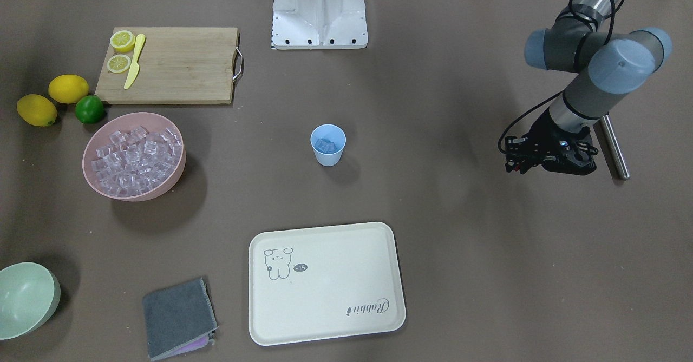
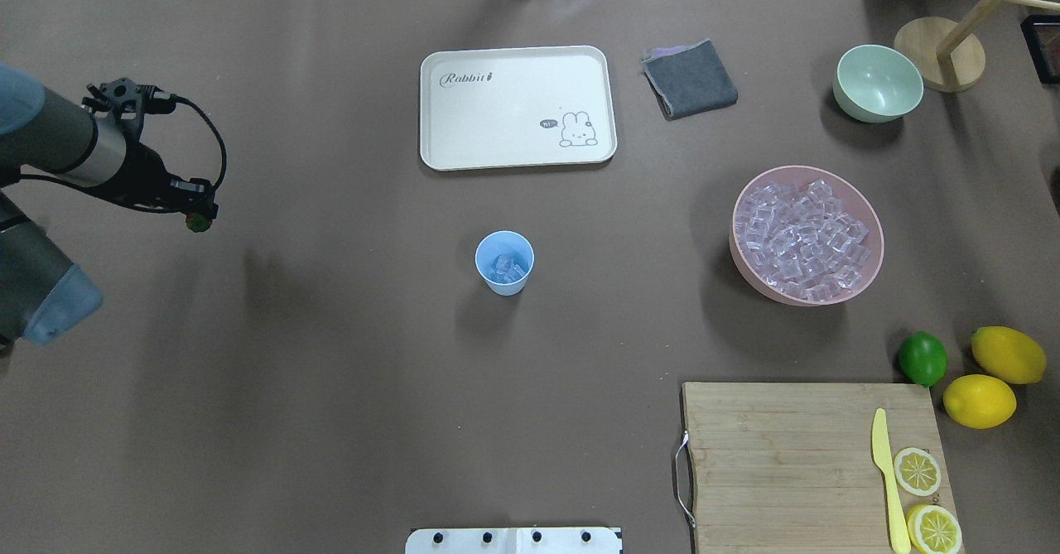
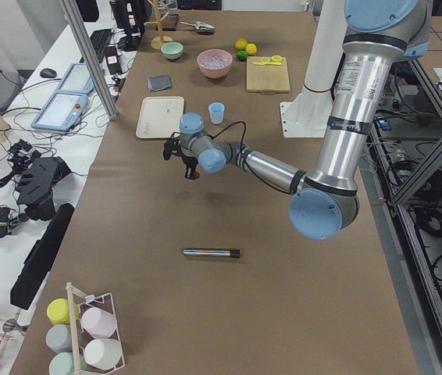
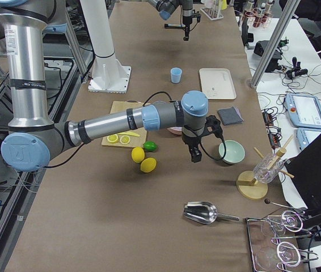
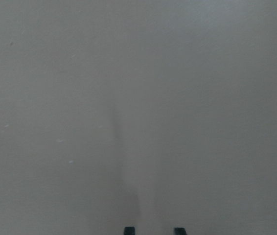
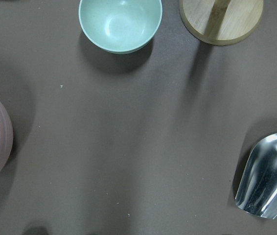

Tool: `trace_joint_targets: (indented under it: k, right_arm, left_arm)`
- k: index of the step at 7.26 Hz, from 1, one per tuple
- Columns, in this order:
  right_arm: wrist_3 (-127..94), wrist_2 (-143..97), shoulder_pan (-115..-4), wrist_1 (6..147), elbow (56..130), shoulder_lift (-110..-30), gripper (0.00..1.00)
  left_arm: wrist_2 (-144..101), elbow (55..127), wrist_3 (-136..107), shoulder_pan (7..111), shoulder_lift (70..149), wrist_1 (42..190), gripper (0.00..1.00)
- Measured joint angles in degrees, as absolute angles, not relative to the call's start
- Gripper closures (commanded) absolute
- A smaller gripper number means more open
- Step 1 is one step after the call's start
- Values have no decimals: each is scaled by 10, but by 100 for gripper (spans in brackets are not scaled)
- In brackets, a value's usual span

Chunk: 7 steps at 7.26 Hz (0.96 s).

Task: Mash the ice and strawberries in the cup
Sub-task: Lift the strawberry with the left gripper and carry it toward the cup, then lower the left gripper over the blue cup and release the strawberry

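Observation:
The light-blue cup [image 2: 504, 262] stands upright mid-table with a few clear ice cubes [image 2: 507, 270] in its bottom. More ice [image 2: 805, 238] fills the pink bowl [image 2: 869, 277] to its right. My left gripper [image 2: 199, 216] hovers over bare table far to the cup's left, shut on a tiny red strawberry [image 2: 197, 224] with a green top. The left wrist view shows only two fingertips [image 5: 128, 230] against plain grey. My right gripper [image 4: 195, 156] appears only in the exterior right view, above the table near the pale-green bowl [image 4: 231, 152]; it is open.
A cream tray [image 2: 517, 107] and a grey cloth [image 2: 690, 79] lie beyond the cup. A cutting board [image 2: 807, 463] holds lemon slices and a yellow knife, with lemons and a lime [image 2: 922, 358] beside it. A metal rod [image 1: 614, 145] lies near the left arm. A steel scoop [image 6: 268, 181] lies at the right end.

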<state>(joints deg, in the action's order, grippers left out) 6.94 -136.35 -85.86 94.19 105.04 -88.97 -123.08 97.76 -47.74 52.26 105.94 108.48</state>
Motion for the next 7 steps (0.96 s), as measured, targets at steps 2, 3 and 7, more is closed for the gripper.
trace_joint_targets:
  k: [2,3,7]
  right_arm:
    - [69,-1364,-859,941,1051,-889,12]
    - [69,-1364,-859,941,1051,-888,12]
    - [69,-1361,-864,942,1044,-896,6]
  left_arm:
    - [-1232,1027,-503,516,1132,973,71]
    - [-1231,1029,-540,498,1167,958,71]
    - [-1177,1019,-672,405,1255,951,71]
